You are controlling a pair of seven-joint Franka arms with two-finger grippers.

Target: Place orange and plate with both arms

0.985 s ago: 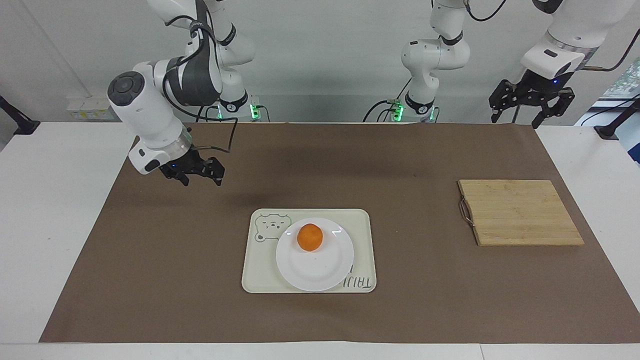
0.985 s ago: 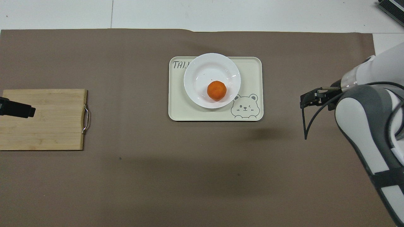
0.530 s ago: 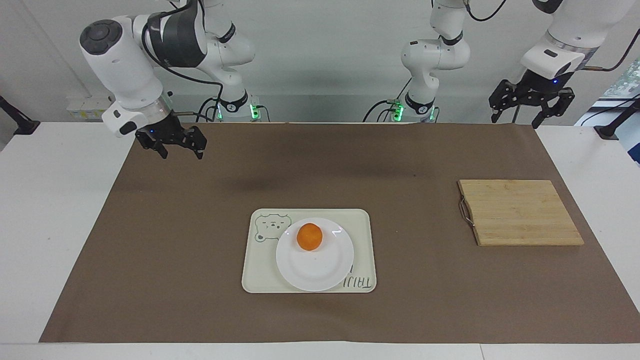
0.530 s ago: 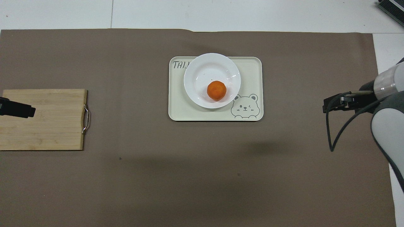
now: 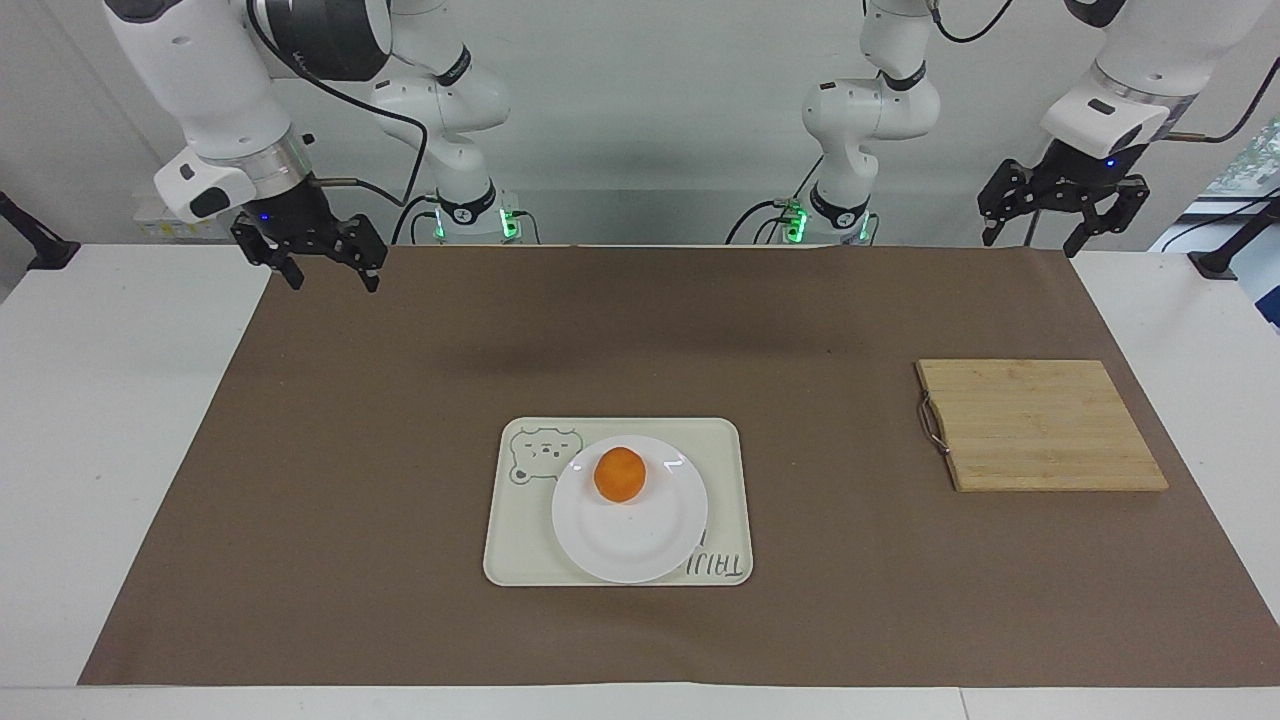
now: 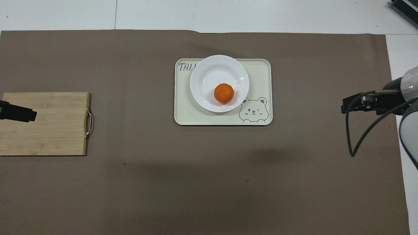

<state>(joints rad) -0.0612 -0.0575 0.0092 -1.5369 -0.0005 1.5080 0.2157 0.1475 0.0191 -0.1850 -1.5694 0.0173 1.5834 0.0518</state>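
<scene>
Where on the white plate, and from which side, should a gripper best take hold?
Probably the plate's wide rim where it overhangs the tray's edge farthest from the robots, coming in low from that edge. The orange sits nearer the robots, leaving that rim bare.

My orange (image 5: 620, 474) sits in the plate (image 5: 630, 540), in the part of its well nearer to me. The plate lies on the bear tray (image 5: 520, 540) at the centre of the frame, overlapping the tray's lettering. The tray rests on the paper mat (image 5: 400, 600) covering the counter (image 5: 90, 450). The cutting board (image 5: 1040, 425) lies at mid-right in the facing view, well apart from the tray.
</scene>
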